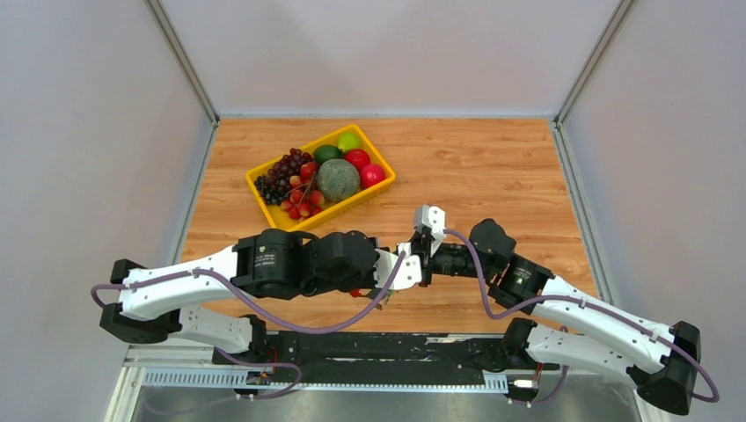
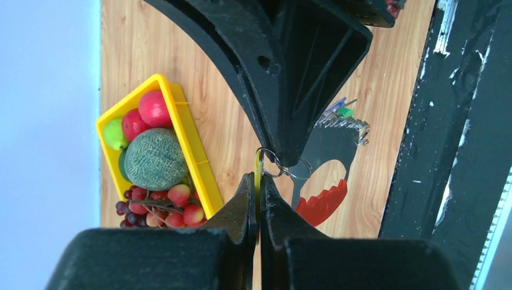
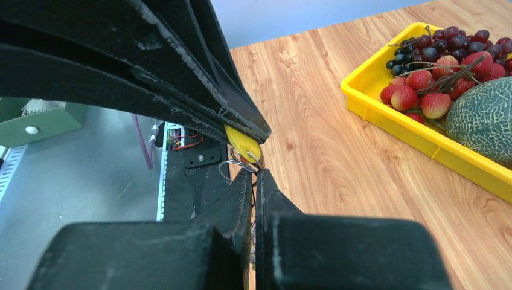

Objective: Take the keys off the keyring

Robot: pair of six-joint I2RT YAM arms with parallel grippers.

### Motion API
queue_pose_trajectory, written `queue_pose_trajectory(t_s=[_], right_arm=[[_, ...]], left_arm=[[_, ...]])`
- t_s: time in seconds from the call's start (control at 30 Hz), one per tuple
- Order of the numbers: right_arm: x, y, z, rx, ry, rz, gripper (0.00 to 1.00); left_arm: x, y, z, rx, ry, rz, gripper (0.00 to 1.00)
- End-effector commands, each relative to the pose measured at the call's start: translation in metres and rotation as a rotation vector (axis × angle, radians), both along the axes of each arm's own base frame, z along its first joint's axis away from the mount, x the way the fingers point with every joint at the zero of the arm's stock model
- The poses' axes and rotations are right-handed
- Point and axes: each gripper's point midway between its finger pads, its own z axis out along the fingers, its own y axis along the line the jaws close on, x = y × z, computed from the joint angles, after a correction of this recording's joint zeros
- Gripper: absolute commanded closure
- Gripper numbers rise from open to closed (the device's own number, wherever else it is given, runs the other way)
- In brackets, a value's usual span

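Left end effector (image 2: 258, 181): shut tight on the yellow key (image 3: 243, 144), pinching its head edge-on.
Right end effector (image 3: 255, 179): clamped shut on the keyring (image 2: 329, 148) at its wire loop (image 3: 234, 163), tips nose to nose with the left's.
Where it all is: lifted off the tabletop (image 1: 493, 167), in front of the tray (image 2: 194, 158), toward the arm bases and apart from the tray.
Hanging load: the other keys (image 2: 343, 119), blue and green heads showing, and the red tag (image 2: 323, 204) dangle from the metal body below the grip.
Step, as I read it: working the yellow key round and off the loop; none looks free yet.
Risk one: a straight pull apart could drag the loop out of the right pinch, since so little wire is held, and the bunch would drop.
Risk two: the key head is thin and smooth, so any twist could let it slide from the left pads.
Risk three: the tips are crowded, and a small misjudged turn could knock them together.
Risk four: the swinging bunch may tug the loop out of line.
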Motion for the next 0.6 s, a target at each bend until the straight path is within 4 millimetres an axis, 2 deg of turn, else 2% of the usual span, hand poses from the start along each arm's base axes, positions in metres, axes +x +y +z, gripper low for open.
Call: queue_pose_trajectory(t_s=[0.0, 0.03, 0.13, 0.3, 0.47, 0.57], right_arm=[[-0.037, -0.001, 0.019, 0.071, -0.073, 0.168, 1.00], [-0.038, -0.002, 0.020, 0.077, -0.080, 0.168, 1.00], [-0.028, -0.005, 0.020, 0.075, -0.082, 0.103, 0.81], [-0.002, -0.021, 0.027, 0.087, -0.091, -0.086, 0.74], [0.002, -0.043, 0.036, 0.133, -0.124, -0.177, 0.51], [0.004, -0.051, 0.031, 0.118, -0.125, -0.206, 0.48]], left_arm=[[0.013, -0.015, 0.031, -0.169, -0.024, 0.090, 1.00], [0.013, -0.015, 0.030, -0.175, -0.013, 0.096, 1.00], [0.011, -0.018, 0.030, -0.193, 0.008, 0.094, 1.00], [0.010, -0.019, 0.030, -0.201, 0.020, 0.096, 1.00], [0.013, -0.016, 0.024, -0.173, 0.015, 0.132, 1.00], [0.015, -0.015, 0.022, -0.156, 0.015, 0.152, 1.00]])
